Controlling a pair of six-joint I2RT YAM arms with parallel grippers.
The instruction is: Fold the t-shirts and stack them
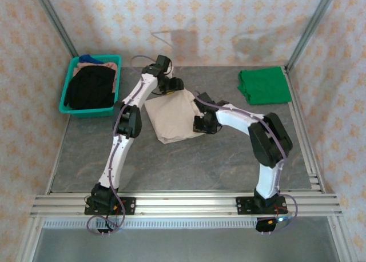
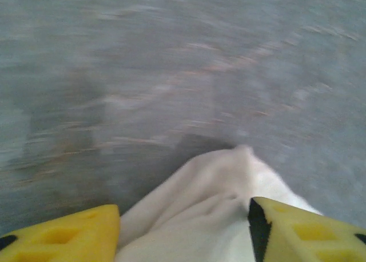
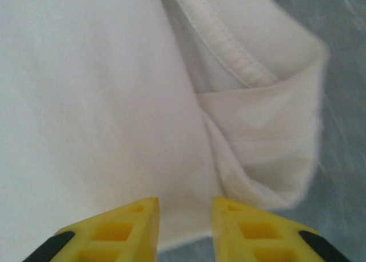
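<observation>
Yellow fingers [image 3: 128, 230] of the right gripper [image 3: 185, 207] stand narrowly apart over the cream t-shirt [image 3: 86, 102] beside its folded corner, pinching nothing visible. The left gripper [image 2: 183, 211] is wide, with the shirt's far edge loose between its jaws. With that shirt part-folded mid-table [image 1: 200, 165] and the green t-shirt [image 1: 263, 84] well apart at the far right, both grippers should probably catch every layer and move evenly, keeping edges square.
</observation>
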